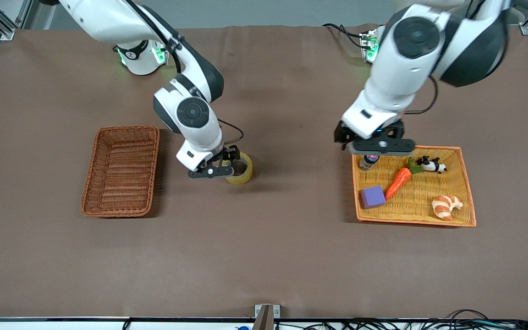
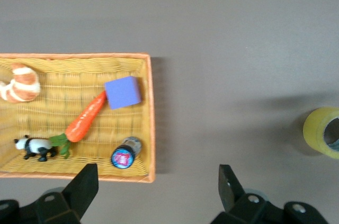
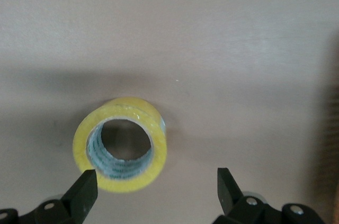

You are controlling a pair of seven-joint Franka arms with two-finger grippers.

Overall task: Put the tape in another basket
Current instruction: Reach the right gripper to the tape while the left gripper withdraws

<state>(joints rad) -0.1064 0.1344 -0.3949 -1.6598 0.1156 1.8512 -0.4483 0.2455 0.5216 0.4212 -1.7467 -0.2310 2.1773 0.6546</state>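
Fingers (image 3: 85,195) of the right gripper (image 3: 153,192) are spread well above the worktop, moving toward the tape (image 1: 241,168), which lies on the worktop (image 1: 264,256) between the basket (image 1: 121,170) and the orange tray (image 1: 466,183). They are still too high for closing to touch the roll. Left gripper (image 2: 156,192) is moving, spread over the tray edge.

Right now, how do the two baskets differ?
The basket at the right arm's end is narrow, reddish-brown and high-sided; the orange-yellow basket at the left arm's end is wider and flatter. The first holds nothing; the second holds a carrot, purple block and croissant. Both are woven and rectangular.
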